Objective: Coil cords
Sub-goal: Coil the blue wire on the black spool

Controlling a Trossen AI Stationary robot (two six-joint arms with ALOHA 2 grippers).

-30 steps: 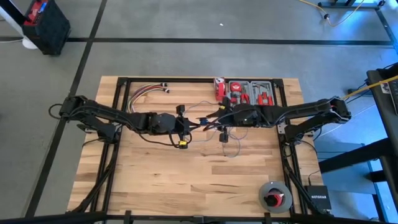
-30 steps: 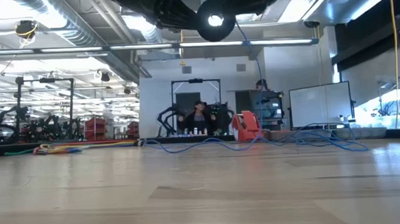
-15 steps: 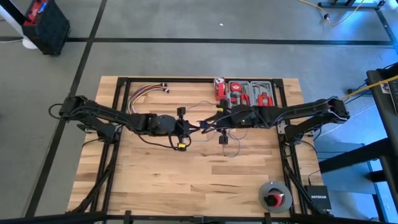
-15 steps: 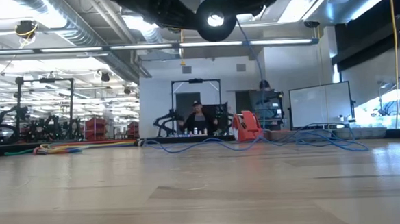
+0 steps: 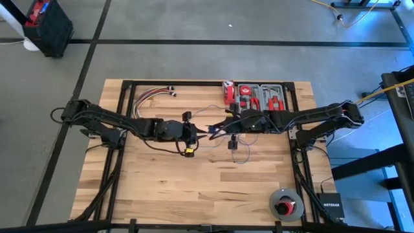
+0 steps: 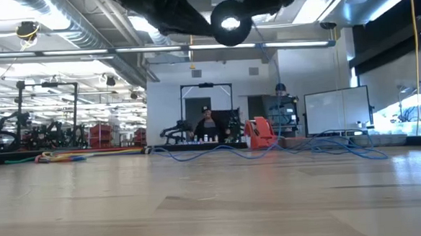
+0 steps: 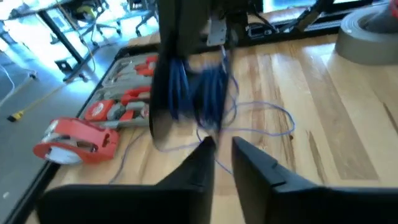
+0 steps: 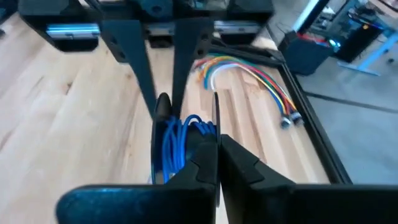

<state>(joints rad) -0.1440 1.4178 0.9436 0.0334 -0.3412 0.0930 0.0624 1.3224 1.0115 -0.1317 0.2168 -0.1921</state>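
Observation:
The cords are one thin blue wire. Part of it is wound into a small coil [image 5: 209, 128] held above the table's middle, seen close in the left wrist view [image 7: 196, 93] and the right wrist view [image 8: 177, 140]. Its loose length [image 5: 240, 154] trails down and lies in slack loops on the wood [image 7: 267, 115]. My right gripper [image 5: 214, 129] [image 8: 217, 158] comes from the table's right and is shut on the rim of the coil's spool. My left gripper [image 5: 198, 133] [image 7: 222, 152] faces it from the table's left, its fingers slightly apart, tips right at the coil. My right gripper pinches the thin rim of the coil's black spool between its two shut fingers, slanting down from the table's right. The loops stick out beside the fingertips, and the fingers hide the exact spot. The coil is lifted clear, with the loose wire hanging slack to the table. My left gripper's fingertips [image 8: 163, 102] stand at the coil's other side; I cannot tell whether they touch it.
A bundle of coloured wires [image 5: 152, 97] lies at the far left. A red tape measure [image 5: 228, 90] and a tool tray [image 5: 260, 96] sit at the far edge. A grey tape roll [image 5: 286, 204] is at the near right corner. Bare wood spreads across the near half.
My right gripper has shut on the rim of the blue coil's spool between the two arms. Both arms have stayed where they were, and the coil remains lifted clear above the table's middle.

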